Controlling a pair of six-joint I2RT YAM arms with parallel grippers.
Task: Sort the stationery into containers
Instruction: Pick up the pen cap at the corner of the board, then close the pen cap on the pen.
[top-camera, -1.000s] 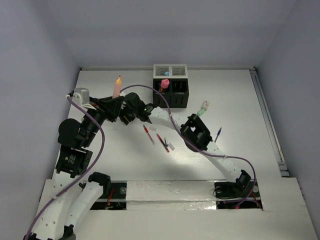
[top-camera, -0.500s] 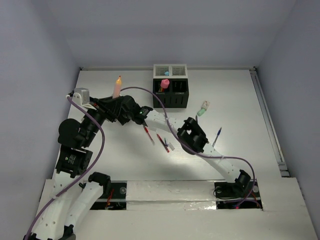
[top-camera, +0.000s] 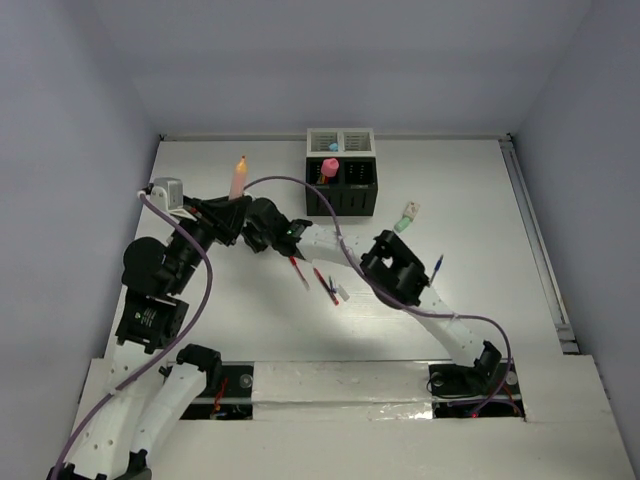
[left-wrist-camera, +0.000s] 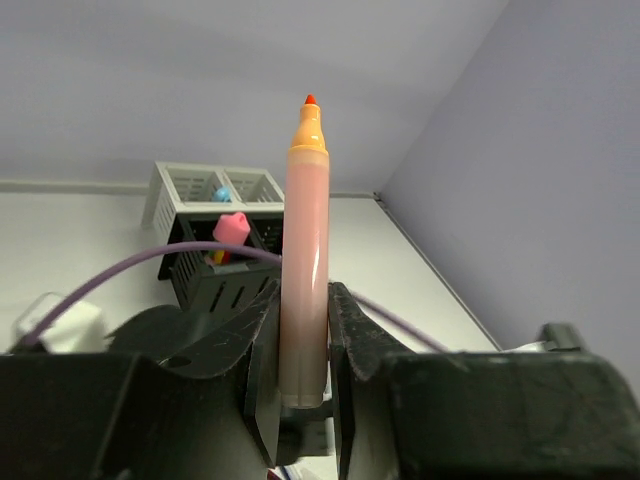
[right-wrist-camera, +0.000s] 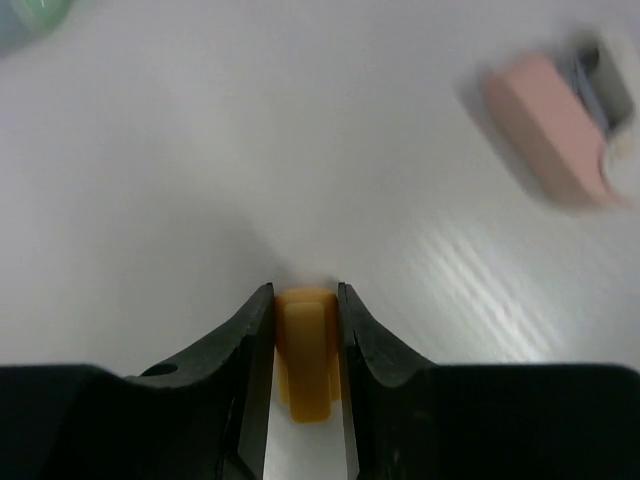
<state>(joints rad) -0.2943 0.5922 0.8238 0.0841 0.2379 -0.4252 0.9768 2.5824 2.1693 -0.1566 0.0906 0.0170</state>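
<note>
My left gripper is shut on the lower barrel of an orange marker, which stands upright with its uncapped tip up. Just right of it, my right gripper is down at the table. Its jaws press both sides of a small orange cap. The joined containers stand at the back: a black box holding a pink marker, and a white box with a light blue marker. Thin pens lie loose: a red pen, a red and blue pair, and a blue pen.
A green marker lies right of the black box. A small white bit lies beside the pen pair. A blurred pink object shows in the right wrist view. The purple cable arcs over both wrists. Walls close in on three sides.
The right gripper's jaws have closed in onto the orange cap. The right wrist has shifted slightly right and toward the front. The left gripper still holds the marker upright.
</note>
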